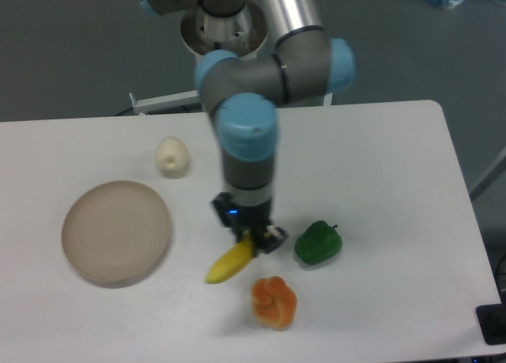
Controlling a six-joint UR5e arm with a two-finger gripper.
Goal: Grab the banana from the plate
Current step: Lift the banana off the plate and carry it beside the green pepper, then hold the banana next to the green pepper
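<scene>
The gripper (254, 241) is clamped around the middle of the banana (230, 262), which hangs slanting down to the left, well clear of the plate (116, 231) and over the table (379, 181) between the plate and the green pepper (319, 243). The hold is near the middle (not one end), but the fruit could still pivot; any travel should be slow and level, keeping the low tip away from the orange pepper (273, 302) just beside it.

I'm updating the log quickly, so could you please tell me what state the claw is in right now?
Claw: closed on the banana, away from the plate.
</scene>
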